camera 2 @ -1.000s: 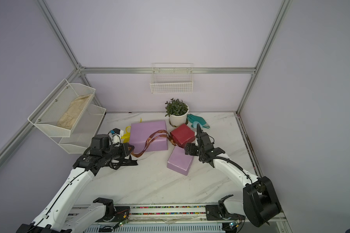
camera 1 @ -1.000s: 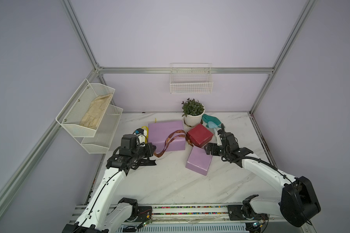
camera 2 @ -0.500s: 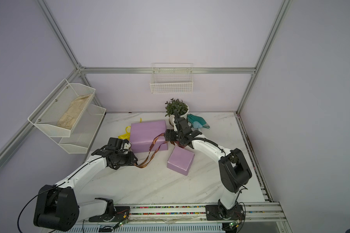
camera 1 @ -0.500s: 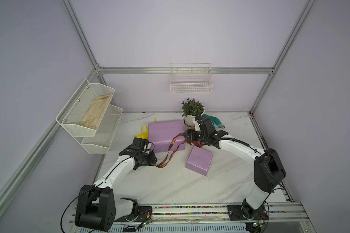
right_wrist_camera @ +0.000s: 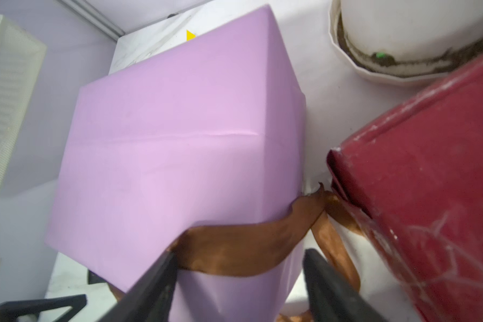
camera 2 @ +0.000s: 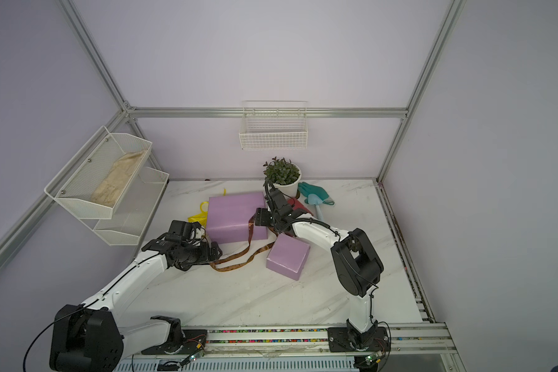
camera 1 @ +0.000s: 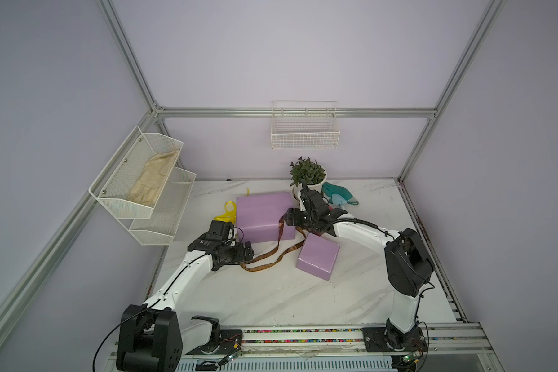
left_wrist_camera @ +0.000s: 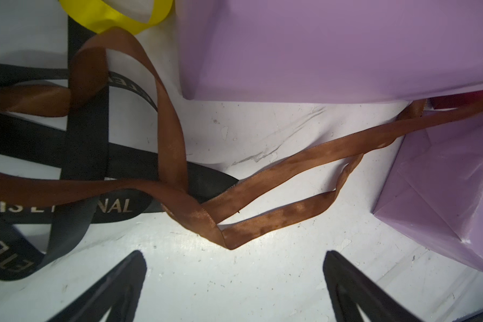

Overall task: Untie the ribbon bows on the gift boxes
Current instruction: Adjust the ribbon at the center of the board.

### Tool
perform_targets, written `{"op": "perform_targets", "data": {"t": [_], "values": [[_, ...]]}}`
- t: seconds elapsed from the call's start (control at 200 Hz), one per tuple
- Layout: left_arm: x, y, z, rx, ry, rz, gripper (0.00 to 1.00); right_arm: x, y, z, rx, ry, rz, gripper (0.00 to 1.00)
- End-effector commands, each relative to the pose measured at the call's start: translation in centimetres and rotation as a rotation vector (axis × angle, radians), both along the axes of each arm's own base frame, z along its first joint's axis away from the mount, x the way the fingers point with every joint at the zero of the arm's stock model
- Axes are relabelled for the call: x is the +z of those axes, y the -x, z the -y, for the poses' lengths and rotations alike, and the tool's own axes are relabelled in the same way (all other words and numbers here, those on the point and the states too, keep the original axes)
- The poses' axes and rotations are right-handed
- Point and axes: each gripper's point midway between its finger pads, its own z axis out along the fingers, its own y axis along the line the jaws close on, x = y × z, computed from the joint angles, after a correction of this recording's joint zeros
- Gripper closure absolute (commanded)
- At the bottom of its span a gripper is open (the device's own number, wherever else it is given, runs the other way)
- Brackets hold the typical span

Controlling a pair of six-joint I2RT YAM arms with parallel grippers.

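A large lilac box (camera 1: 264,212) sits toward the back of a white marble table (camera 1: 271,299). A brown ribbon (camera 1: 273,254) drapes over the box's front right corner and trails in loose, untied loops across the table in front of the box. The right hand (right_wrist_camera: 239,253) hovers over that same corner, its two fingers apart, with the ribbon strip running between them and not pinched. Just right of the box is a small red box (right_wrist_camera: 430,195), and the ribbon reaches its near corner. A small lilac box (camera 1: 318,257) stands in front of the large box's right corner.

The left hand (left_wrist_camera: 234,253) is low over the table in front of the box's left corner, fingers wide apart and holding nothing, facing a folded bend of the brown ribbon. A black ribbon (left_wrist_camera: 84,133) with pale lettering lies tangled with the brown one there. A yellow ribbon (camera 1: 229,209) lies against the box's left side.
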Motion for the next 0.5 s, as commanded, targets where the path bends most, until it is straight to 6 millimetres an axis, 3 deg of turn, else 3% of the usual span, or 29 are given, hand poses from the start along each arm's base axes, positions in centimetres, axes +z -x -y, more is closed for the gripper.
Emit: {"op": "perform_targets", "data": {"t": [0.0, 0.08, 0.18, 0.255, 0.355, 0.495], "values": [[3.7, -1.8, 0.0, -0.016, -0.012, 0.108, 0.0, -0.1, 1.1, 0.6, -0.003, 0.009, -0.015, 0.43], [5.2, -2.4, 0.1, -0.014, -0.007, 0.149, 0.0, 0.0, 2.3, 1.5, -0.002, 0.02, -0.02, 0.55], [6.7, -3.3, 0.2, -0.014, -0.002, 0.186, 0.0, -0.2, 3.9, 2.9, -0.007, 0.036, -0.035, 0.58], [7.2, -3.7, 0.3, -0.016, -0.001, 0.197, 0.0, -0.3, 5.1, 4.0, -0.02, 0.044, -0.043, 0.7], [7.2, -4.2, 0.4, -0.018, 0.005, 0.197, 0.0, 0.2, 6.6, 4.7, -0.019, 0.019, -0.046, 1.0], [6.1, -4.6, 1.4, -0.025, 0.062, 0.178, 0.0, 0.7, 7.6, 5.0, -0.008, 0.011, -0.047, 1.0]]}}
